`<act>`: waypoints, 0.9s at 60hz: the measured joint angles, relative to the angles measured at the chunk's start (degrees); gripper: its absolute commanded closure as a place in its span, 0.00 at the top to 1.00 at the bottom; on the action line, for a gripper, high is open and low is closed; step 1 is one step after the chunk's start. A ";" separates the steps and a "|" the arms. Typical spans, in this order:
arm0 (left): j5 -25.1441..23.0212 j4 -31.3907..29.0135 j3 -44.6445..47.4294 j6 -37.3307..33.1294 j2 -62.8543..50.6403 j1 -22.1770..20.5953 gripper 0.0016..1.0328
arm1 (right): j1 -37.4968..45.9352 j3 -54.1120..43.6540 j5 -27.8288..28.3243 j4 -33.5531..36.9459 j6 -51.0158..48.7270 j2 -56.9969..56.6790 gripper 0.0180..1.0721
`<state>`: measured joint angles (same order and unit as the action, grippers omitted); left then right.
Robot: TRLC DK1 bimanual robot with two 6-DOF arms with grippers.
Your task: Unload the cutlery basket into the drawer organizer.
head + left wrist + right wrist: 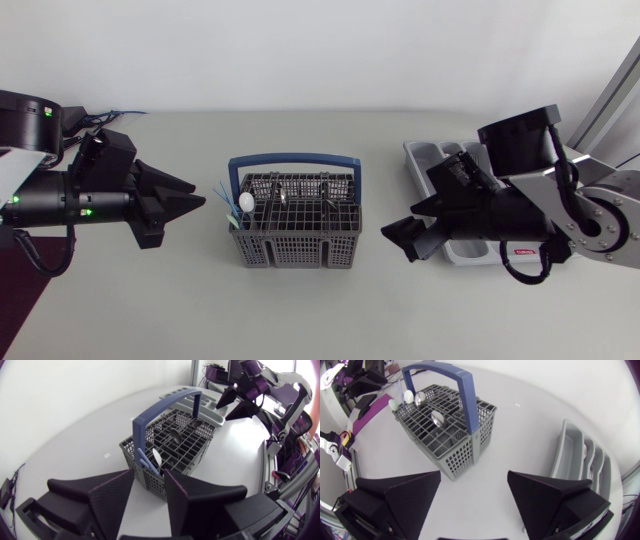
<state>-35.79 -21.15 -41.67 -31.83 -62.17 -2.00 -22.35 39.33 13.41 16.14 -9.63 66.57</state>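
Standing at the centre of the tabletop, the grey plastic lattice cutlery basket with a blue arched handle [295, 245] is upright and loaded. Two metal spoons [438, 418] stand bowl-up in its compartments. A white plastic spoon [246, 202] and some thin pale-blue pieces [222, 192] occupy the end facing the tabletop's left edge; what the blue pieces are cannot be told.

The grey plastic drawer organizer with long compartments [425, 155] lies near the right edge, partly beneath the right arm.

The left claw [197, 196] hovers just beside the basket's left end, fingers parted and empty. The right claw [398, 240] hovers between basket and organizer, fingers spread wide and empty.

Handling assessment: the metal spoons are probably light, rigid and smooth, so they may slip or pivot in a shallow pinch. Take hold across the neck just below the bowl, where the piece clears the basket rim. The plastic spoon is likely lighter still and may flex, so moderate pressure is advisable.
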 measured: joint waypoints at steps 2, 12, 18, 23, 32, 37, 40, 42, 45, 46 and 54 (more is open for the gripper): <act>0.02 -0.04 -0.20 0.76 0.00 -0.20 0.75 | -0.13 -0.20 0.00 0.37 0.00 -0.42 0.95; 0.09 -4.20 -3.67 4.61 -0.90 -0.94 0.75 | -1.38 -0.79 -0.04 1.01 0.04 -1.92 0.95; 2.16 -7.67 -7.04 6.89 -2.58 -1.60 0.75 | -2.69 -0.83 -0.46 2.12 0.24 -2.73 0.95; 4.96 -9.46 -9.44 8.90 -4.13 -2.54 0.75 | -3.69 -0.92 -1.31 2.12 0.26 -3.28 0.95; 10.51 -10.80 -11.21 11.74 -6.47 -5.31 0.74 | -4.24 -1.49 -1.70 2.14 0.44 -3.63 0.95; 13.42 -12.31 -12.11 13.25 -7.45 -7.04 0.69 | -4.33 -1.95 -1.73 2.14 0.46 -3.74 0.95; 14.56 -12.96 -12.74 14.21 -7.87 -7.91 0.63 | -4.59 -2.08 -1.95 2.14 0.48 -3.82 0.95; 15.15 -13.40 -13.22 14.82 -8.04 -8.28 0.59 | -4.63 -2.21 -1.95 2.12 0.48 -3.93 0.95; 15.54 -13.97 -14.08 15.50 -8.28 -8.63 0.56 | -4.79 -2.40 -1.97 2.14 0.48 -4.22 0.95; 15.61 -13.97 -14.14 15.58 -8.31 -8.66 0.54 | -4.81 -2.49 -2.01 2.14 0.48 -4.26 0.95; 17.40 -14.40 -15.89 16.96 -8.90 -8.98 0.45 | -4.94 -2.97 -2.19 2.16 0.66 -4.46 0.95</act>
<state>-18.39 -35.55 -57.56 -14.87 -71.07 -10.98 -27.29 36.36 11.22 18.31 -8.97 62.11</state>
